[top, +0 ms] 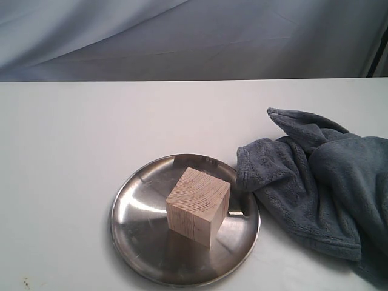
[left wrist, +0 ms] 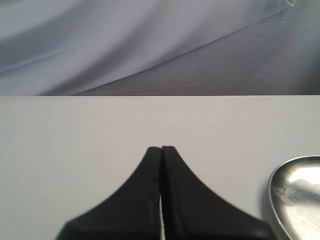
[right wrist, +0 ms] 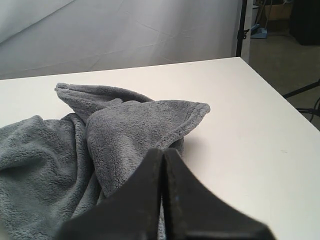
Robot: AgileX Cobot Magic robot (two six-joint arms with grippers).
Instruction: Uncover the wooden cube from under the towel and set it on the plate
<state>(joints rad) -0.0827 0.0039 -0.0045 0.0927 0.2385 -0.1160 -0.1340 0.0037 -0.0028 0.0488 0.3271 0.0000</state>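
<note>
The pale wooden cube [top: 197,205] stands uncovered on the round steel plate [top: 139,230], near its middle. The grey-blue towel [top: 321,188] lies crumpled on the table just right of the plate, its edge touching the rim. Neither gripper shows in the exterior view. In the left wrist view my left gripper [left wrist: 161,149] is shut and empty over bare table, with the plate's rim [left wrist: 274,187] off to one side. In the right wrist view my right gripper [right wrist: 163,151] is shut with nothing in it, above the towel [right wrist: 125,130].
A white table [top: 91,133] carries everything, with a draped grey backdrop [top: 194,36] behind it. The right wrist view shows the table's far corner [right wrist: 240,59], a dark stand pole [right wrist: 242,27] and floor clutter beyond it.
</note>
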